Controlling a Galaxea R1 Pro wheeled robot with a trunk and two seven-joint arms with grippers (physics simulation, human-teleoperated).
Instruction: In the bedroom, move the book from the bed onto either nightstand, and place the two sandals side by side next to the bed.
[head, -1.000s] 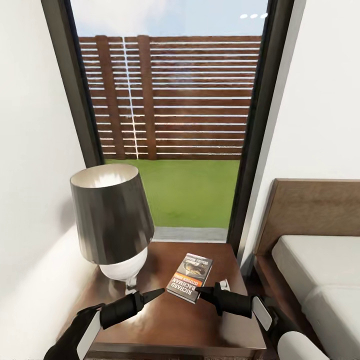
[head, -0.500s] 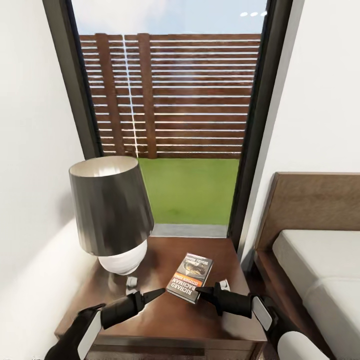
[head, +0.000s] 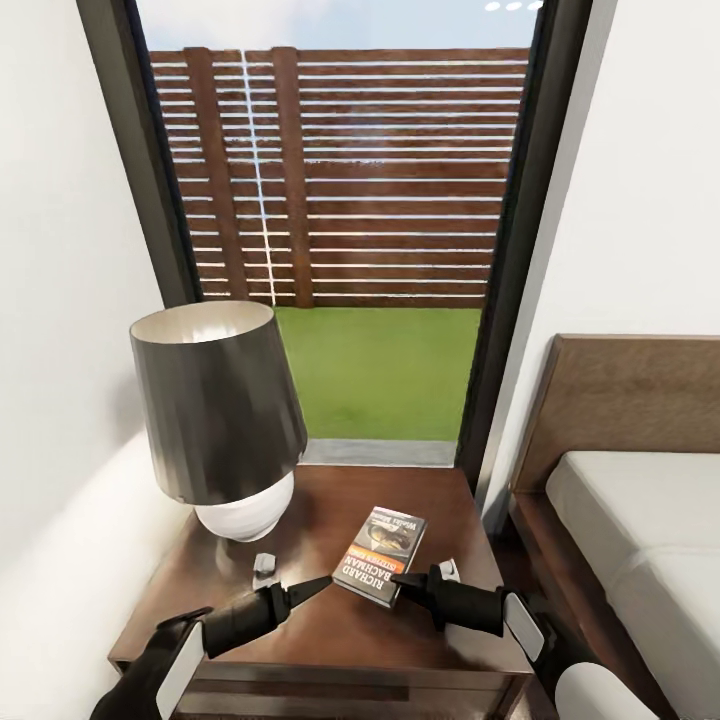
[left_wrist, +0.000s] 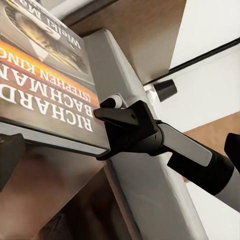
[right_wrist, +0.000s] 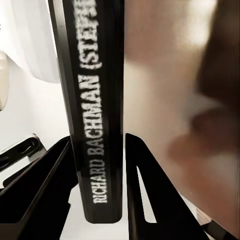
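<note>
At the near edge of the nightstand (head: 300, 640), both arms reach in over its glossy dark brown top. The right gripper (head: 402, 586) comes in from the right and has the book (head: 380, 555) by its near corner; in the right wrist view the two black fingers (right_wrist: 45, 175) sit on either side of the book's (right_wrist: 97, 110) dark spine, closed around it, with the white author lettering running up between them. The left wrist view shows the same hold from the side: the right gripper (left_wrist: 112, 117) at the book's (left_wrist: 40, 75) edge, the cover's orange band and white lettering facing the camera. Whether the book lies flat on the top or is lifted just off it cannot be told. The left gripper (head: 315, 584) points in from the left, its fingers wide open, near the book's near left corner but apart from it and holding nothing. Just behind it a small pale switch (head: 264, 567) lies on the wood. Farther back on the left stands a lamp (head: 220, 420) with a dark grey shade and a rounded white base. To the right, beside the nightstand, is the bed (head: 640, 500), with its pale mattress and brown headboard. Behind everything a tall dark-framed window (head: 350, 200) shows grass and a slatted brown fence (head: 400, 170) between white walls.
</note>
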